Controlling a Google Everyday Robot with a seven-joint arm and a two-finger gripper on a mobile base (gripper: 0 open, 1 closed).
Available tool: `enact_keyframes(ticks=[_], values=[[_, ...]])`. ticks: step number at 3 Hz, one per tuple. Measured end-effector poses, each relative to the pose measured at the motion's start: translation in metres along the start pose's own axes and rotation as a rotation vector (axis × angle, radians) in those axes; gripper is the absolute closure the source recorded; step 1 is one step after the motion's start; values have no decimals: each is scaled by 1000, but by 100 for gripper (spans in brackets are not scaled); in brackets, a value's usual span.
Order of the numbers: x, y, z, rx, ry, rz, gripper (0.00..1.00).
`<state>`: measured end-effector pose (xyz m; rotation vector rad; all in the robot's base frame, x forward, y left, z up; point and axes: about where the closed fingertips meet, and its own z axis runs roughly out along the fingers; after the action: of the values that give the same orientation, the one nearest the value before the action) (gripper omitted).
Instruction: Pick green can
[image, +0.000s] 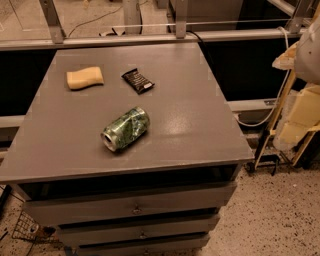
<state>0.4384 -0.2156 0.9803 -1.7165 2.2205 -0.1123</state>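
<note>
The green can (125, 128) lies on its side near the front middle of the grey table top (200, 100). It is mottled green and white and dented, and its silver end faces the front left. My gripper (300, 117) is the pale cream shape at the right edge of the camera view. It is beyond the table's right side, far from the can, and holds nothing that I can see.
A tan sponge-like block (85, 78) lies at the back left of the table. A small black snack wrapper (137, 80) lies behind the can. The table has drawers (135, 207) below. A metal rail (150, 39) and cables run behind it. A speckled floor lies to the right.
</note>
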Motion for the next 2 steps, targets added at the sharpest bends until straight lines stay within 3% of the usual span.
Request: enact_keyframes(ticks=[1, 2], values=[[-1, -1, -1, 4, -3, -3, 0], [-31, -17, 15, -5, -36, -107, 0]])
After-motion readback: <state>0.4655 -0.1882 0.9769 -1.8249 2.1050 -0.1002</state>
